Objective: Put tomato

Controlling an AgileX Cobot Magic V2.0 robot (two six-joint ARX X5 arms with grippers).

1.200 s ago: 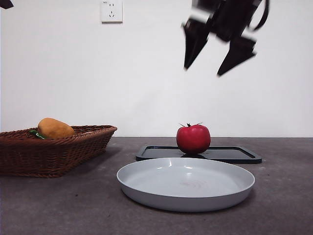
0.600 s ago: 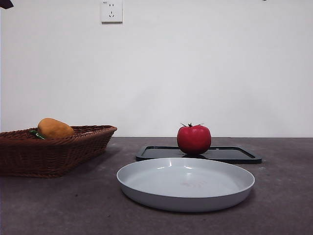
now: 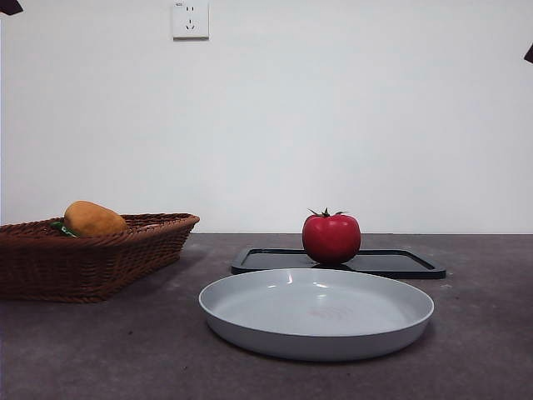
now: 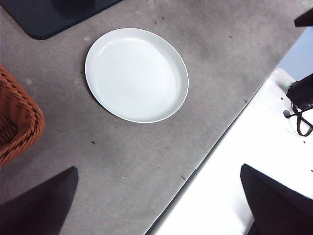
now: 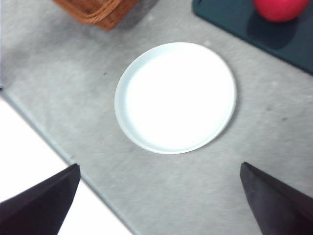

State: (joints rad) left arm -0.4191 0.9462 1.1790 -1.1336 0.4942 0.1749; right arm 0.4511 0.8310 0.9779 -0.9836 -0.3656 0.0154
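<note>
In the front view there is one tomato [image 3: 331, 237], one black tray [image 3: 400, 262], one grey plate [image 3: 316, 312], one wicker basket [image 3: 92, 254] and one wall socket [image 3: 190, 18]. The tomato stands upright on the black tray, just behind the plate; the plate holds nothing and lies on the grey table [image 3: 483, 342]. The basket, to the side of the plate, holds one orange-brown oblong item [image 3: 94, 218] with a scrap of green beside it that is too small to identify. Only black tips show at the two top corners. In the left wrist view the one plate [image 4: 136, 74] lies bare, with a corner of the tray [image 4: 44, 17] and an edge of the basket [image 4: 17, 120] both cut off; the tomato is out of sight here. The left gripper [image 4: 156, 198] is spread wide and holds nothing. In the right wrist view the plate [image 5: 175, 97] is overexposed, the tomato [image 5: 280, 9] is cut off on the tray [image 5: 254, 29] beyond the plate, and only a corner of the basket [image 5: 100, 10] shows. The right gripper [image 5: 157, 196] is also spread wide, empty.
</note>
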